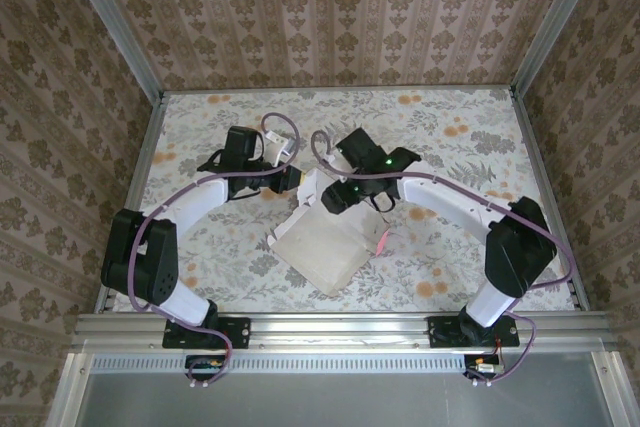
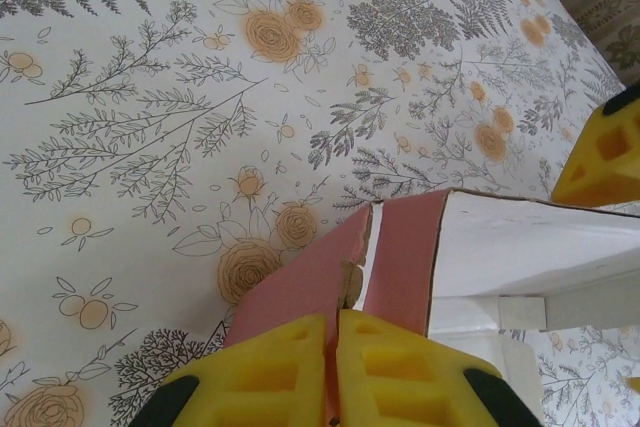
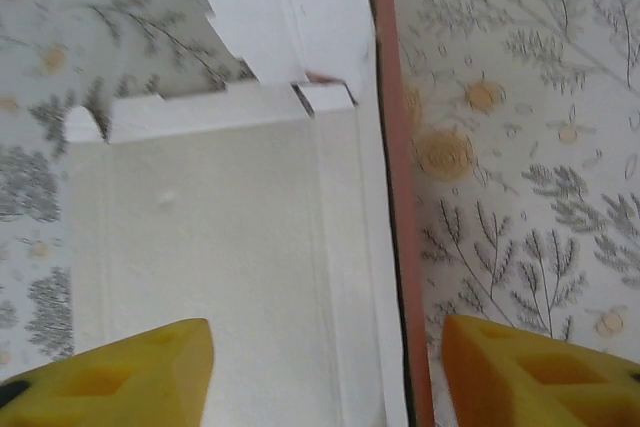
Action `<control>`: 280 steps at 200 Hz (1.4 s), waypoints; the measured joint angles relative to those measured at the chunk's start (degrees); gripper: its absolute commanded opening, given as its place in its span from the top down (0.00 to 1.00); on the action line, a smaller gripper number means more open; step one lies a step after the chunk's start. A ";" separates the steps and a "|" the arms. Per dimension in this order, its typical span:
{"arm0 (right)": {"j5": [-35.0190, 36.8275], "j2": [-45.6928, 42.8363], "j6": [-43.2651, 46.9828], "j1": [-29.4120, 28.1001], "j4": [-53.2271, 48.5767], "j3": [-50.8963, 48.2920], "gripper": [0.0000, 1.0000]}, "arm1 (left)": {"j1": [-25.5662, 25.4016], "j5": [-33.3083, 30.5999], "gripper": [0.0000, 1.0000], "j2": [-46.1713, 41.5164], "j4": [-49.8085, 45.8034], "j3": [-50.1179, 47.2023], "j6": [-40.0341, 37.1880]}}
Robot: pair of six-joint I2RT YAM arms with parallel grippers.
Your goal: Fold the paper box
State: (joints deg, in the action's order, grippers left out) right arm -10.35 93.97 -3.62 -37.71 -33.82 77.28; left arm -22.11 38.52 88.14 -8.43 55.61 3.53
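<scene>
Here we see left gripper clamped on a pink flap of the paper box | right gripper spread apart, straddling its raised wall.

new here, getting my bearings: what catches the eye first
The half-folded paper box lies mid-table, pale inner side up, on a floral tablecloth. The left claw is shut on a pink flap at its far left corner, while the right claw stands open astride a raised pink side wall.
</scene>
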 measured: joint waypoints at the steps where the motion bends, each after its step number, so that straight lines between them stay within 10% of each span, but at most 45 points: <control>1: -0.15 -0.02 -0.07 0.04 0.07 0.04 0.29 | 0.00 0.00 0.91 0.00 0.00 0.00 0.00; 103: -12.92 2.71 -15.98 12.37 20.98 -0.42 0.32 | -0.11 -0.42 0.90 0.00 0.07 0.00 -0.17; 280: -19.30 10.82 -25.38 11.17 38.18 -7.32 0.35 | -0.11 -0.44 0.90 0.00 0.55 0.00 -0.13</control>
State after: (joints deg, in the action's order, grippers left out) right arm -29.65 104.79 -28.99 -26.55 4.36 69.95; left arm -22.22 38.09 88.14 -7.88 55.61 3.40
